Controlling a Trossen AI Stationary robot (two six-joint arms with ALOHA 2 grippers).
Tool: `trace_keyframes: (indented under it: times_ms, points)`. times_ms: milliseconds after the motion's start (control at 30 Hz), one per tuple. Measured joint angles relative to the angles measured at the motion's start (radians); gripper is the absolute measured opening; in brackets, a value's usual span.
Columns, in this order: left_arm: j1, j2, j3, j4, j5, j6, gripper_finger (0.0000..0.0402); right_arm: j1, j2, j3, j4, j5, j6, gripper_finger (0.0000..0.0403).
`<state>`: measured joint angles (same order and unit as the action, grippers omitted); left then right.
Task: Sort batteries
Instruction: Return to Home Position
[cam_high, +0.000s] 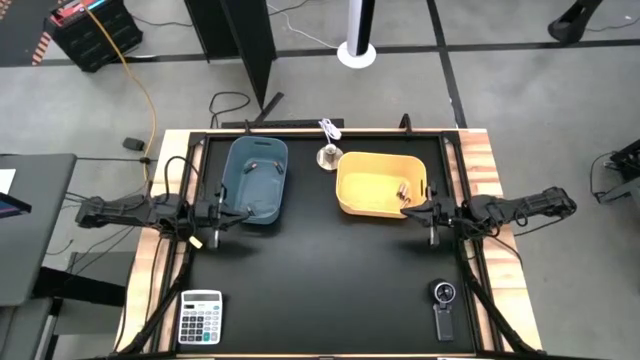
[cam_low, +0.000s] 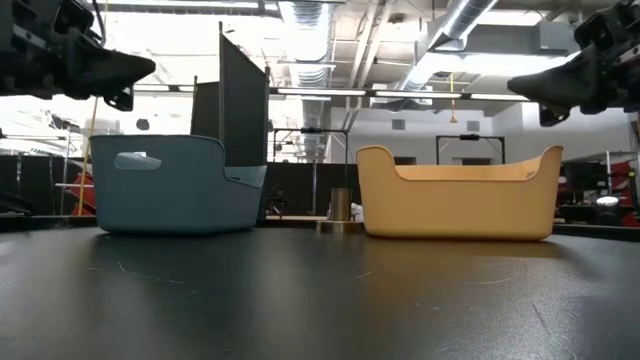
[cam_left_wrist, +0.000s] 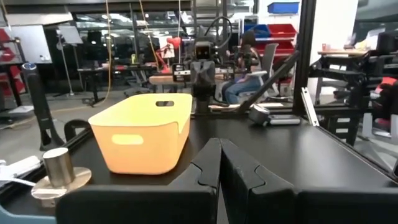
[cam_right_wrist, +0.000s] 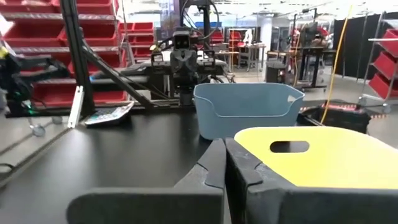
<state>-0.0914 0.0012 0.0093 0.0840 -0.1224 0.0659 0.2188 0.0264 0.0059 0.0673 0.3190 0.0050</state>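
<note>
Several small dark batteries (cam_high: 404, 193) lie inside the yellow bin (cam_high: 372, 205), near its right end. Small pale pieces (cam_high: 256, 166) lie in the blue bin (cam_high: 262, 205); I cannot tell what they are. My left gripper (cam_high: 246, 211) is shut and hovers over the blue bin's near edge, holding nothing. My right gripper (cam_high: 405, 213) is shut too and hovers at the yellow bin's near right corner. In the left wrist view, the shut fingers (cam_left_wrist: 220, 146) point toward the yellow bin (cam_left_wrist: 143, 140). In the right wrist view, the shut fingers (cam_right_wrist: 224, 146) point toward the blue bin (cam_right_wrist: 249, 115).
A grey-white calculator (cam_high: 201, 317) lies at the table's near left corner. A black gadget with a round dial (cam_high: 443, 305) sits near right. A small metal cylinder on a disc (cam_high: 328, 155) stands between the bins at the far edge. Bare black tabletop (cam_high: 320, 280) spreads on the near side.
</note>
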Motion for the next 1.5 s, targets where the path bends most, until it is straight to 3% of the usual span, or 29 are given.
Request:
trace_keyframes:
  times_ms: [1500]
  points:
    - [0.0, 0.003, 0.016, -0.07, 0.002, -0.002, 0.0, 0.0, 0.001, -0.002, -0.001, 0.0, 0.022, 0.0022]
